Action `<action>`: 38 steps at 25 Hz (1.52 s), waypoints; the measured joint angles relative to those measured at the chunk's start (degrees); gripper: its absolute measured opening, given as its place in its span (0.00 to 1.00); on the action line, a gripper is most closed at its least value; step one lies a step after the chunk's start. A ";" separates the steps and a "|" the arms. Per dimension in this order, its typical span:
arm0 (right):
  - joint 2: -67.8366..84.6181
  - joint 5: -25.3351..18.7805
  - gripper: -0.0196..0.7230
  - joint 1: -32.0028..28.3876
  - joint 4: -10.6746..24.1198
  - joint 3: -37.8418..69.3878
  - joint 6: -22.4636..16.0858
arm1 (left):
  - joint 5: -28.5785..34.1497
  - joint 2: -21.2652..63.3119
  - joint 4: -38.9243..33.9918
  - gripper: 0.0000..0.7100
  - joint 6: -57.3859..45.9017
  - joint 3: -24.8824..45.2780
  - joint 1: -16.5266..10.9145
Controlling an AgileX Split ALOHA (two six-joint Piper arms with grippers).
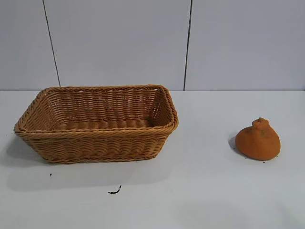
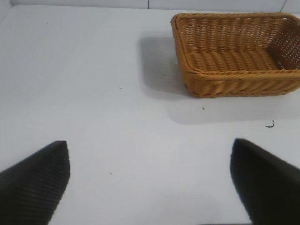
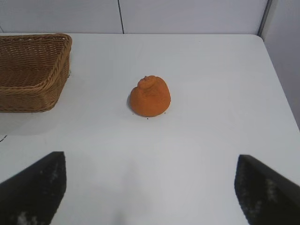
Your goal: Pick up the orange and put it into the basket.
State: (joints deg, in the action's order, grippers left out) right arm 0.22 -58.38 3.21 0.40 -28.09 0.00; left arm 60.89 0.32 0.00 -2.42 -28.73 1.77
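The right gripper hovers above the white table, fingers spread wide, holding nothing. The left gripper is likewise spread and empty. Only the fingertips show; neither arm appears in the exterior view. The orange sits on the table, well apart from the basket.

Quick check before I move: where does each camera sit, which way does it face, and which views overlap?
Exterior view: off the rig, level across the white table, facing the basket and orange; no arm shows.
Left wrist view: above the table, looking at the basket; the left gripper is open.
Right wrist view: above the table, looking at the orange; the right gripper is open.
Shared: the basket shows in all three, the orange in the exterior and right wrist views.
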 joint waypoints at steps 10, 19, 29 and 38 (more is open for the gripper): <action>-3.52 0.16 0.93 0.00 0.12 -2.16 0.00 | 0.00 0.00 0.00 0.94 0.00 0.00 0.00; -37.04 0.10 0.93 0.00 -1.11 -18.30 0.00 | 0.00 0.00 0.00 0.94 0.00 0.00 0.00; -75.32 -0.60 0.93 0.00 -3.82 -39.47 -0.51 | 0.13 0.00 0.00 0.94 0.00 0.00 0.00; -101.36 -2.64 0.93 0.00 -4.19 -54.75 -0.51 | 0.07 0.00 0.00 0.94 0.00 0.00 0.00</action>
State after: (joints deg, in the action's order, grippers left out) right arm -101.14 -61.02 3.21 -3.79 -82.84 -0.51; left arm 60.96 0.32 0.00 -2.42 -28.73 1.77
